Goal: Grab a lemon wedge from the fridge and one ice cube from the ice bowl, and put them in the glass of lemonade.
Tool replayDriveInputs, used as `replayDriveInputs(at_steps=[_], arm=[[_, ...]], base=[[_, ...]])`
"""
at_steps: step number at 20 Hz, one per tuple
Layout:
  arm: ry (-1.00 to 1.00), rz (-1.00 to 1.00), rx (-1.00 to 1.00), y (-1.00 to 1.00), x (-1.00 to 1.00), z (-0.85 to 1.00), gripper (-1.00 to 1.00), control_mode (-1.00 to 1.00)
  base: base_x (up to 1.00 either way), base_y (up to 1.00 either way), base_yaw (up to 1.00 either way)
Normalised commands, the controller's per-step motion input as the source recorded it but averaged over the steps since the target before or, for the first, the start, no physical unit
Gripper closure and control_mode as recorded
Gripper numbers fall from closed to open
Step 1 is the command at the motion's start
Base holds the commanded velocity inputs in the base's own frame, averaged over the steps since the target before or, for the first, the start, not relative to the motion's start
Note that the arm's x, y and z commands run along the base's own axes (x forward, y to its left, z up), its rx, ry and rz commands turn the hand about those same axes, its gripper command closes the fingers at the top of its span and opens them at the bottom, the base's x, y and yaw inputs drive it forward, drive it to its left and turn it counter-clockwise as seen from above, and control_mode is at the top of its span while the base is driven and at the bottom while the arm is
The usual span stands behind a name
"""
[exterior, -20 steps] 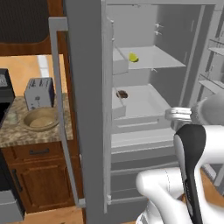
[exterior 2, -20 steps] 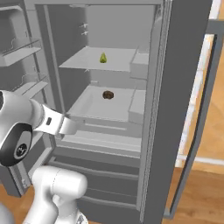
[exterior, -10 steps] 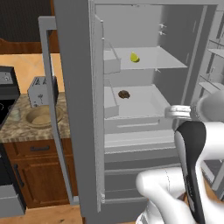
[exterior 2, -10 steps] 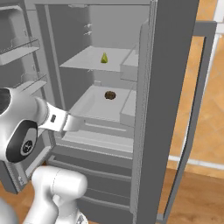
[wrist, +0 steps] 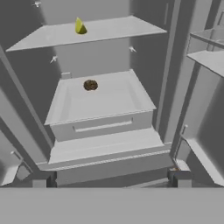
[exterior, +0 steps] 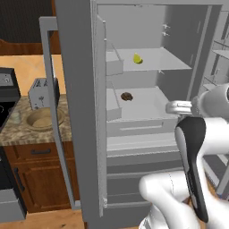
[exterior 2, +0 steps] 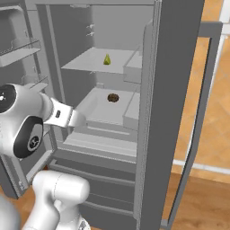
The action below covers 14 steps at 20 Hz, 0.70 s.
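The fridge point(exterior: 147, 134) stands with its doors open. The lemon wedge point(exterior: 137, 58) point(exterior 2: 107, 59) point(wrist: 80, 26), small and yellow-green, lies on the upper shelf. My gripper point(exterior: 172, 107) point(exterior 2: 80, 120) point(wrist: 110, 180) hovers open and empty in front of the lower tray, below and short of the wedge. On the counter at the left sits the tan ice bowl point(exterior: 40, 118), and left of it shows a faint pale shape that may be the glass of lemonade point(exterior: 14, 117).
A small dark brown lump point(exterior: 126, 96) point(exterior 2: 112, 97) point(wrist: 90, 85) lies on the lower tray point(wrist: 105, 109). A silver toaster point(exterior: 40, 93) stands behind the bowl. The open doors point(exterior: 80, 112) point(exterior 2: 175, 112) and their bar handles flank the opening. Door racks point(wrist: 205, 57) jut in beside the hand.
My gripper has edged slightly upward and toward the fridge's inside, its jaws still wide. The lemon wedge and the brown lump have stayed put.
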Motion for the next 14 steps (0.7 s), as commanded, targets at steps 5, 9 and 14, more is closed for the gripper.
replayDriveInputs(at_steps=[5, 9, 14], arm=[[0.00, 0.08, -0.02, 0.15, 0.26, 0.66, -1.00, -1.00], [-0.01, 0.01, -0.09, 0.15, 0.09, 0.40, -1.00, -1.00], [-0.09, 0.00, -0.05, 0.00, 0.00, 0.34, -1.00, -1.00]], base=[[0.00, 0.00, 0.00], [0.00, 0.00, 0.00], [0.00, 0.00, 0.00]])
